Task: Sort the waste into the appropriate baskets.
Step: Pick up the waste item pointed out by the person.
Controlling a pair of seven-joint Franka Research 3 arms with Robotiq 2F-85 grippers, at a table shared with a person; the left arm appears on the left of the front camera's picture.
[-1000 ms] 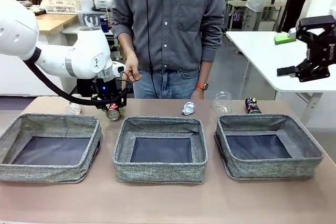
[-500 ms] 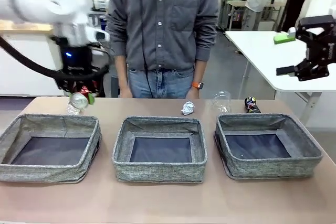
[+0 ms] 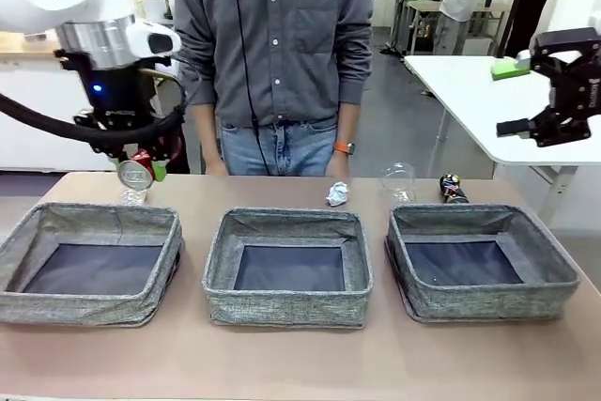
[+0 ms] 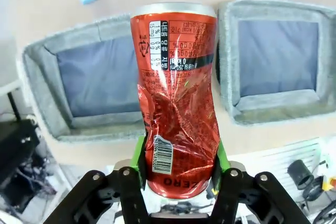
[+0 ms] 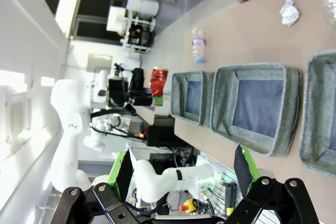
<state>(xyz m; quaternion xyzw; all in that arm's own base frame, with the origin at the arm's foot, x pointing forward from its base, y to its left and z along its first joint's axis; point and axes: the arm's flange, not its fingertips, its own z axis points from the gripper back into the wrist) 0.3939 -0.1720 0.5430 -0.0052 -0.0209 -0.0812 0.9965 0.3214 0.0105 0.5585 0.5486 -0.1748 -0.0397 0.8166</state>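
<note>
- Baskets stand nearest on the table (image 3: pixel 282 363) in a row of 3: left basket (image 3: pixel 80 310), middle basket (image 3: pixel 286 310), right basket (image 3: pixel 488 302). Each shows a bare dark bottom.
- Left hand (image 3: pixel 139 168), partly closed, clamps the dented red soda can (image 3: pixel 137 174) by one end, lifted near the left basket's far side.
- Advice: carry the can over the chosen basket's middle, clear of the rim, lower it, then open. Which basket takes cans cannot be told.
- Beyond lie a plastic bottle (image 3: pixel 132 196), paper ball (image 3: pixel 336 194), clear cup (image 3: pixel 398 181) and dark can (image 3: pixel 451 187).
- Right hand (image 3: pixel 512 98) hangs high at the right, spread wide and empty.
</note>
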